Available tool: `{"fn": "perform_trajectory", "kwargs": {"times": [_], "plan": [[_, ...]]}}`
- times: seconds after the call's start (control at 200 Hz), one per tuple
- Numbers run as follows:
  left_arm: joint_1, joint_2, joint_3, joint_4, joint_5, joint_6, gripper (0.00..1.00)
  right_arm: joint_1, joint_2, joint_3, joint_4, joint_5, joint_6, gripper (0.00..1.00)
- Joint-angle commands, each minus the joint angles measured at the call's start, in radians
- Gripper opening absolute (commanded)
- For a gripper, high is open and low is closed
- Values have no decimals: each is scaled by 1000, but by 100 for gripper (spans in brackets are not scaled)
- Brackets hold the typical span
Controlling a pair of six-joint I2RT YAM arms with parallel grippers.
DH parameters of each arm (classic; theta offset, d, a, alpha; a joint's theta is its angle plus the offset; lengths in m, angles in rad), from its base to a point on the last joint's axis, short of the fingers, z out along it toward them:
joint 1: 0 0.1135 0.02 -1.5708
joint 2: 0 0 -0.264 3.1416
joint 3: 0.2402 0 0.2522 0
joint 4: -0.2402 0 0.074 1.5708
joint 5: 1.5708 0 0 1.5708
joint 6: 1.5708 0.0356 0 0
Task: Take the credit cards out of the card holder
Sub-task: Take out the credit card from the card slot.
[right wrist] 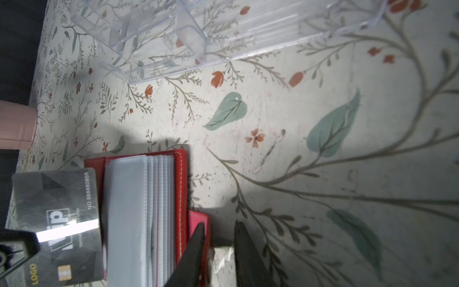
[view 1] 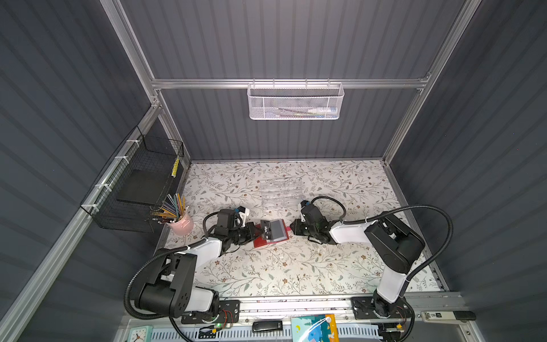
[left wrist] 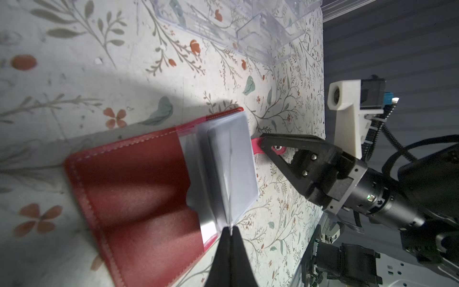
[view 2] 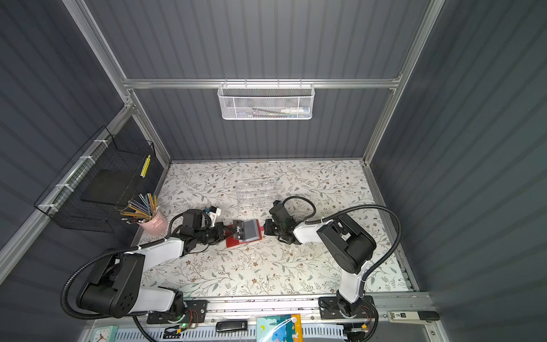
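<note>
Mid-surface, between the two arms, as seen from the front rail:

- Holder (view 1: pixel 260 243): red, lying open and flat on the floral surface (view 1: pixel 296 266). Clear sleeves (right wrist: pixel 129 211) are fanned across its middle.
- Card (view 1: pixel 268 231): black, with white "Vip" lettering, a printed number and a gold chip. It sits over the holder's left half, tilted off the cover, with one long edge meeting the sleeves. Whether it is wholly free of its pocket I cannot tell.
- Left gripper (view 1: pixel 258 232): jaws pinched tight on the card's outer edge. The fingertips (left wrist: pixel 224 239) meet on it edge-on in the left wrist view.
- Right gripper (view 1: pixel 292 228): low at the holder's right edge, jaws a narrow gap apart and holding nothing. Bare surface shows between its fingers (right wrist: pixel 196 248).
- Tab (right wrist: pixel 198 221): red strap with a snap button, sticking out from the right cover. It lies against one finger of the right gripper, not between the two.
- Organizer (view 1: pixel 281 192): clear acrylic, standing behind the holder and apart from it.
- Cup (view 1: pixel 182 226): pink, full of pencils (view 1: pixel 170 207), at the surface's left edge, well apart from the holder.
</note>
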Motion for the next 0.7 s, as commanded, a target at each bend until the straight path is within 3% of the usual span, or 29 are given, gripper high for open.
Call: {"fn": "perform_trajectory", "kwargs": {"times": [0.0, 0.195, 0.475, 0.55, 0.695], "plan": [[3, -33, 44, -73, -6, 46, 0, -5, 1, -40, -149, 27, -18, 31], [-9, -81, 100, -195, -55, 94, 0, -5, -63, -46, -169, 30, -40, 48], [-29, -107, 264, -388, -137, 162, 0, -5, -208, -45, -250, 63, -96, 84], [-41, -96, 340, -458, -185, 197, 0, -6, -250, -33, -287, 78, -112, 98], [-65, -16, 547, -619, -244, 311, 0, -20, -317, -19, -334, 91, -102, 99]]}}
